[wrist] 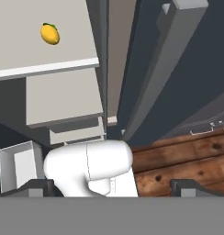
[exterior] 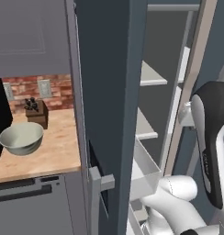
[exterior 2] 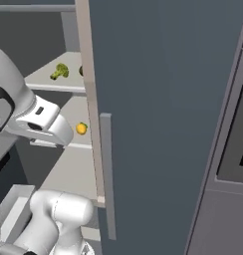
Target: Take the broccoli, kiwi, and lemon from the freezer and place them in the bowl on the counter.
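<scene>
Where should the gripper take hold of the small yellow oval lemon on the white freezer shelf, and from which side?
Grip the small yellow oval lemon across its narrow middle, coming from the shelf's open front edge. It lies alone on the flat white freezer shelf, so open jaws can probably straddle it. The open gripper holds nothing.

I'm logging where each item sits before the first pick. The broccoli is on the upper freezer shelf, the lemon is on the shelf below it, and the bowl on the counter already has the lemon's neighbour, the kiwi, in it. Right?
Not quite. The bowl on the counter is empty, as the left base view shows. The rest holds: in the right base view the broccoli lies on the upper freezer shelf and the lemon on the shelf below it.
</scene>
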### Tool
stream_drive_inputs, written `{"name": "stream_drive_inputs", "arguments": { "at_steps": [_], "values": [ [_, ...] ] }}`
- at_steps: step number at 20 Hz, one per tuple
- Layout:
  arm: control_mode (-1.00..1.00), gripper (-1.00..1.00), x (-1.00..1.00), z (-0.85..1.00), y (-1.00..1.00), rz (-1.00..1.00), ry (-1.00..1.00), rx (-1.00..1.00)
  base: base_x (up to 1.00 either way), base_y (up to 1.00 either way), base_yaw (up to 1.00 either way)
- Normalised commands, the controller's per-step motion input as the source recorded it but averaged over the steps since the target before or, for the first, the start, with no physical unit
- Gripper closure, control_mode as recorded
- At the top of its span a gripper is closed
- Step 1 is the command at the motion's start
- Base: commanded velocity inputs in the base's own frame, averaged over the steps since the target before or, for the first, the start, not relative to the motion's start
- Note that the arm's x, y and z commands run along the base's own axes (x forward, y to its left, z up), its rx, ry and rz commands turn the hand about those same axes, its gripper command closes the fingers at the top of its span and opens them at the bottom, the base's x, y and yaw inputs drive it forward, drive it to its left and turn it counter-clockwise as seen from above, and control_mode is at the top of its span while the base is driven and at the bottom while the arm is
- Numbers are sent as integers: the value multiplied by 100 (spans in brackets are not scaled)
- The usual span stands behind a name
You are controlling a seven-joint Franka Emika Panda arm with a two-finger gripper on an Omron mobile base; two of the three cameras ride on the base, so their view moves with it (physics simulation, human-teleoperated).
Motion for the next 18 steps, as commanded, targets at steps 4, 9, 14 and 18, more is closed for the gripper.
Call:
{"name": "stream_drive_inputs", "arguments": {
  "at_steps": [4, 9, 14, 18],
  "values": [
    [100, -100, 0, 0, 0, 0, 0, 0, 17, 28, 0],
    [100, -100, 0, 0, 0, 0, 0, 0, 25, 22, 0],
    [100, -100, 0, 0, 0, 0, 0, 0, 30, 28, 0],
    [100, -100, 0, 0, 0, 0, 0, 0, 33, 47, 0]
  ]
}}
